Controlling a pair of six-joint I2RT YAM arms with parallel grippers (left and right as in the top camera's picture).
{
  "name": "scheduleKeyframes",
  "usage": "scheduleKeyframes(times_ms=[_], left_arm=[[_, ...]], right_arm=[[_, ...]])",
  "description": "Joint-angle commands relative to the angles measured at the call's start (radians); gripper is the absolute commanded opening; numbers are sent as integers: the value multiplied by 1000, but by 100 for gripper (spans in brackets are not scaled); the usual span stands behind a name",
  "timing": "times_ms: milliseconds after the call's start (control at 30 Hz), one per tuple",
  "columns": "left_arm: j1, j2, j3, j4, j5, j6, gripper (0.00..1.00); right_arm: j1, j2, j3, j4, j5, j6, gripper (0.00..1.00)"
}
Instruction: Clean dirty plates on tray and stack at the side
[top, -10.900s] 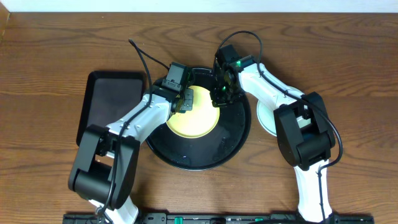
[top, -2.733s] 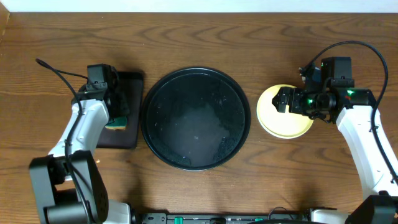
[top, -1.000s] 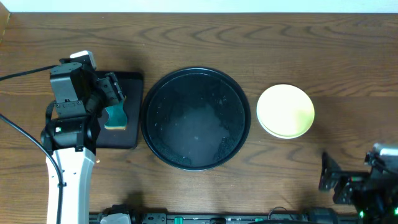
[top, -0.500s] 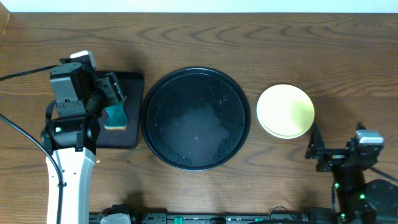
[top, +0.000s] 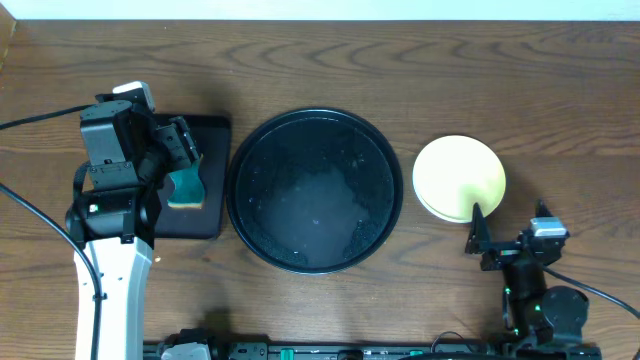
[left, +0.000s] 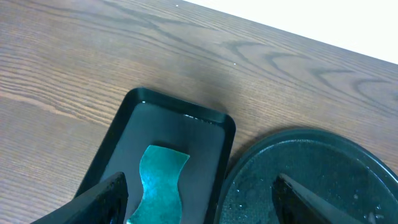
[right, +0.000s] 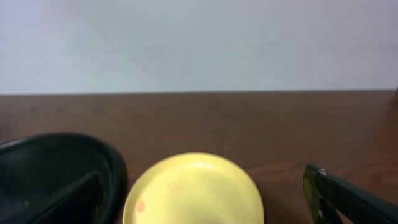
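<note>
The plates (top: 459, 178) sit stacked on the table right of the tray, pale yellow one on top, a paler rim showing beneath. The yellow plate (right: 193, 186) carries faint reddish marks. The round black tray (top: 315, 190) holds no plates, only a wet sheen; the wrist views catch its rim (left: 323, 174) (right: 56, 162). My right gripper (top: 508, 236) (right: 211, 208) stands open just in front of the stack, apart from it. My left gripper (top: 183, 155) (left: 205, 205) hangs open above a green sponge (left: 158, 183), holding nothing.
The sponge (top: 184, 188) lies in a smaller rectangular black tray (top: 212, 130) left of the round one. The left arm (top: 105, 250) runs down the left side. The right arm's base (top: 545, 310) sits at the front edge. A pale wall (right: 199, 43) bounds the far side.
The right gripper has moved up and right, from over the round tray to just below the plate stack. The left arm, sponge and plates have also moved.
</note>
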Motion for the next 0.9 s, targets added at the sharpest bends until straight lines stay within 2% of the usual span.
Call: scheduleKeyframes(times_ms=[0,300,867], left_arm=[[-2,2,7,0,2,-2,75],[-2,2,7,0,2,-2,75],[-2,2,7,0,2,-2,75]], right_arm=[[16,-14,-29,14,-17,-15,99],[51,-14,-97,99,-19,-11,99],[51,-14,-97,99,-33,8,99]])
